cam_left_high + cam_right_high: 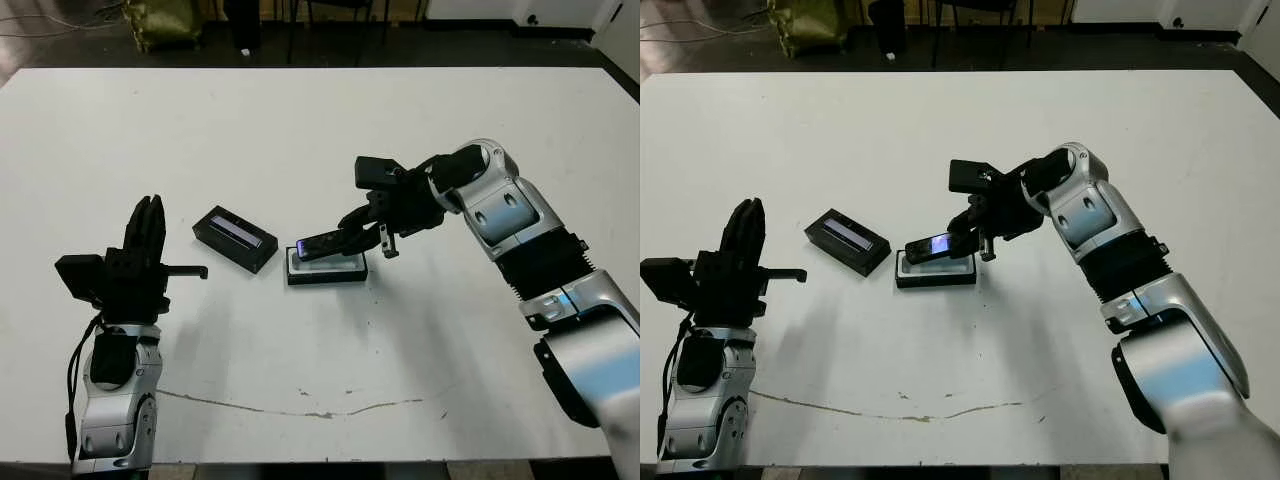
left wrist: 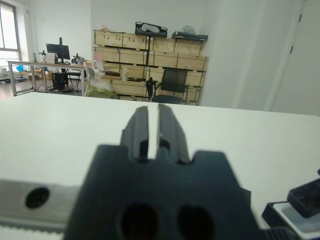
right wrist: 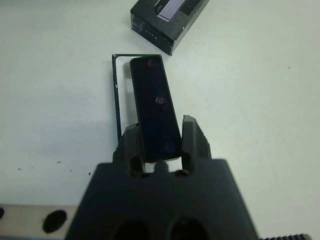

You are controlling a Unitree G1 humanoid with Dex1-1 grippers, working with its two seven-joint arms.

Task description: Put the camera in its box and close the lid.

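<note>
Holding camera (image 3: 155, 110) over box (image 1: 327, 268), lid (image 1: 235, 239) off to one side.

Right gripper (image 3: 160, 142) clamped on the near end of the camera, one finger on each long edge (bar tilted, bluish screen end lowest, just above the box's far end). Box flat on the white table (image 1: 300, 130) near its middle, white lining showing along one edge. Lid just beside the box at about ten o'clock, apart from it, window up. Left gripper (image 1: 147, 228) raised at roughly eight o'clock from the lid, well apart, fingers pressed nearly together with only a thin slit between, nothing in them.
</note>
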